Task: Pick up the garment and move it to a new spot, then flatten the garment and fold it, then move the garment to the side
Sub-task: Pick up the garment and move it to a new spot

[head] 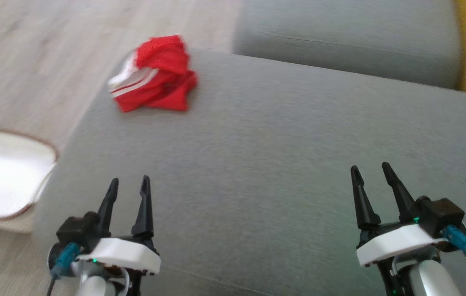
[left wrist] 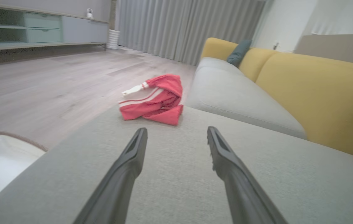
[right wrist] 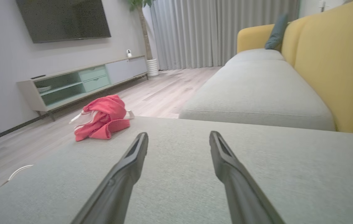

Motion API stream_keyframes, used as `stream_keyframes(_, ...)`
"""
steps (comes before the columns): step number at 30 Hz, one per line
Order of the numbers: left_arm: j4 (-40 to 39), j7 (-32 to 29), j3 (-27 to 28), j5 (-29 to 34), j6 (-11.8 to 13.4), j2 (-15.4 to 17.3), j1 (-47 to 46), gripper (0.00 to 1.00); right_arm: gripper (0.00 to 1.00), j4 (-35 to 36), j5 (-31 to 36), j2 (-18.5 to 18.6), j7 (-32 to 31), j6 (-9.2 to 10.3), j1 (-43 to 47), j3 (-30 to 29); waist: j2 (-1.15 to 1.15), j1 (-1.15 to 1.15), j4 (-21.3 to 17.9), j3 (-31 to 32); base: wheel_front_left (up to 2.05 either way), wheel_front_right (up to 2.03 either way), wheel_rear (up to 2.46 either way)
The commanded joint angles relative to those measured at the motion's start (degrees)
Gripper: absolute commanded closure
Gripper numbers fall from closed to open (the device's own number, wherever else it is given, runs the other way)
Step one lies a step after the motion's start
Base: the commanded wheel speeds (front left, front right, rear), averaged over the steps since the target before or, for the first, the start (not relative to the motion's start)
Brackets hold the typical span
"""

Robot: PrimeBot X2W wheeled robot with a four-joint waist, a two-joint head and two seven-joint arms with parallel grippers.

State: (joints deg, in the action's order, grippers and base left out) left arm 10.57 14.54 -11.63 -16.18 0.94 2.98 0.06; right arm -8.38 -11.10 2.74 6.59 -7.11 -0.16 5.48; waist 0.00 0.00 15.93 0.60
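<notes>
The crumpled red garment (head: 153, 76) with white stripes lies at 11 o'clock on the grey sofa cushion (head: 257, 135), near its far left edge. The left fingers (head: 144, 205) at 7 o'clock and right fingers (head: 361, 197) at 5 o'clock are spread and empty, well apart from the garment. A white basket (head: 3, 172) sits on the floor at 9 o'clock.
</notes>
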Motion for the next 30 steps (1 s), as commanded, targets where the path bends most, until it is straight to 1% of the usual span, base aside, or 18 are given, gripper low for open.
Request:
stream_keyframes(1,-2.41,0.46,2.65,0.79,-0.01,0.01,-1.05,0.0,0.0,2.21,-0.41,0.14,0.64,-0.37,-1.28,1.63,0.0,0.0,5.66,0.21,0.0,0.0,0.0)
stream_keyframes(7,-3.19,0.46,3.6,0.95,-0.16,0.07,-0.57,0.0,0.0,2.32,-0.27,0.14,0.67,-0.37,-1.46,1.44,0.0,0.0,12.08,-0.47,0.0,0.0,0.0)
stream_keyframes(9,-3.55,0.46,4.08,0.91,-0.13,0.06,-0.5,0.0,0.0,2.42,-0.09,0.14,0.59,-0.37,-1.56,1.35,0.0,0.0,13.68,-0.66,0.0,0.0,0.0)
stream_keyframes(11,-4.29,0.46,5.21,0.74,0.15,0.06,-0.13,0.0,0.0,2.7,0.09,0.14,0.31,-0.37,-2.08,1.92,0.0,0.0,14.23,-1.23,0.0,0.0,0.0)
stream_keyframes(16,-5.91,0.46,7.01,0.47,0.48,0.04,0.64,0.0,0.0,3.7,0.69,0.14,-0.24,-0.37,-3.36,2.24,0.0,0.0,14.63,-2.67,0.0,0.0,0.0)
stream_keyframes(21,-6.4,0.46,8.14,0.84,0.04,0.15,-0.84,0.0,0.0,5.75,1.88,0.14,-0.58,-0.37,-4.43,0.53,0.0,0.0,14.61,-5.06,0.0,0.0,0.0)
stream_keyframes(25,-6.11,0.46,9.23,1.61,-0.79,1.73,-5.49,0.0,0.0,8.59,3.72,0.14,-2.15,-0.37,-6.83,-0.55,0.0,0.0,12.34,-9.46,0.0,0.0,0.0)
stream_keyframes(30,-3.72,0.02,9.47,3.49,-2.33,5.71,-15.84,0.0,0.0,12.27,6.16,0.14,-4.42,-0.37,-9.93,-1.95,0.0,0.0,8.56,-15.27,0.0,0.0,0.0)
